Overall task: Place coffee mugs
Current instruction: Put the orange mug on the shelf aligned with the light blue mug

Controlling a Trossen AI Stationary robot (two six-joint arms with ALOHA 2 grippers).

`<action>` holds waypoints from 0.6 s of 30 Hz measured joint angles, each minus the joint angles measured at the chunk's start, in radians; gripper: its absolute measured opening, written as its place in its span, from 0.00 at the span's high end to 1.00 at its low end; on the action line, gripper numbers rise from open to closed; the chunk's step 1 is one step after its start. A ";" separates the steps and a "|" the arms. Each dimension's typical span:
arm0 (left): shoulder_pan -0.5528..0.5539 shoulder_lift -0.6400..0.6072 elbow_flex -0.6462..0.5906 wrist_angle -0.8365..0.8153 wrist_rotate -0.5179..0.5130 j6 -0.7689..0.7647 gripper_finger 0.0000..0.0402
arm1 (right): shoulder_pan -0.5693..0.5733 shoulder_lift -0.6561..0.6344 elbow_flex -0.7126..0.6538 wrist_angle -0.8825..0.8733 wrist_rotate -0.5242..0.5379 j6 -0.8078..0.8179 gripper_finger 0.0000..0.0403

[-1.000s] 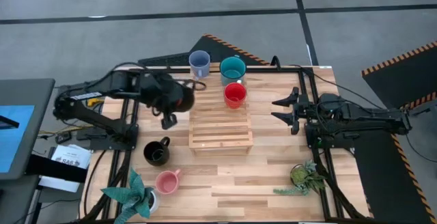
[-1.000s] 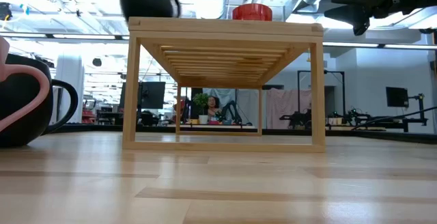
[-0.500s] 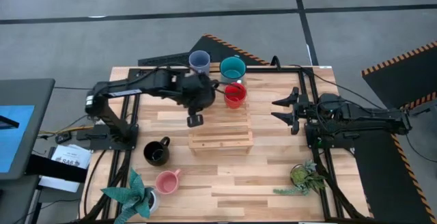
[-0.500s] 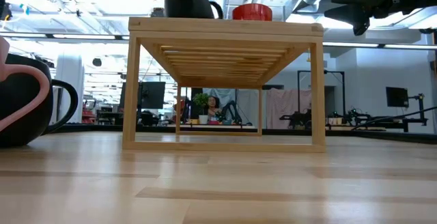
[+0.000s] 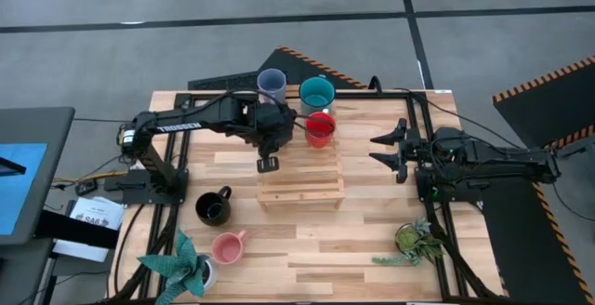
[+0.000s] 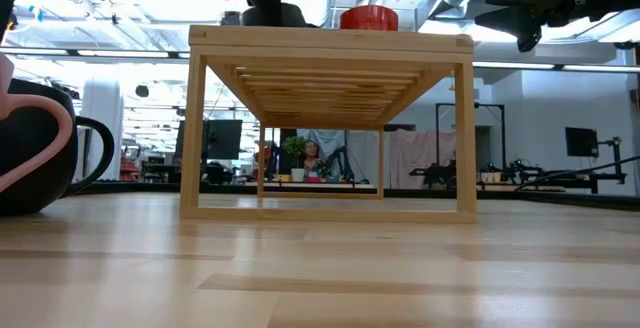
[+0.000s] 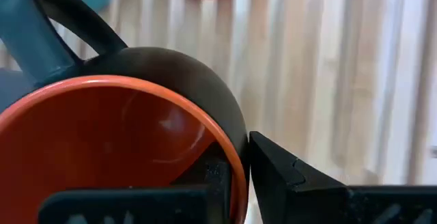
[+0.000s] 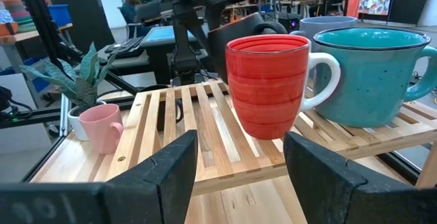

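My left gripper (image 5: 270, 126) reaches over the far left part of the wooden slatted rack (image 5: 299, 177), shut on the black mug with orange inside (image 7: 123, 128). In the low view that mug (image 6: 265, 10) is at the rack's top. The red mug (image 5: 320, 128) stands on the rack's far right part. Behind it are the teal mug (image 5: 317, 93) and the grey-blue mug (image 5: 271, 85). The all-black mug (image 5: 213, 207) and the pink mug (image 5: 227, 246) stand on the table near left. My right gripper (image 5: 386, 152) waits open to the right of the rack. My left gripper holds the black-and-orange mug by its rim (image 7: 237, 157), on the side away from the handle (image 7: 75, 26). One finger is inside the mug and one finger (image 7: 287, 176) is outside the wall. The mug is tilted; whether its base rests on the rack I cannot tell.
Two small potted green plants stand at the table's near left (image 5: 186, 263) and near right (image 5: 414, 240). The rack's near half shows bare slats. In the right wrist view the red mug (image 8: 266, 84) and the teal mug (image 8: 372, 74) are close ahead of the open fingers.
My left gripper has carried the black-and-orange mug from the table's left side toward the right, over the rack's far left part beside the red mug, and is still moving slowly. The right arm has kept still.
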 joint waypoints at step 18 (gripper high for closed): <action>0.001 0.000 -0.003 0.059 -0.074 0.053 0.70 | 0.000 0.000 0.000 0.000 0.000 0.000 0.39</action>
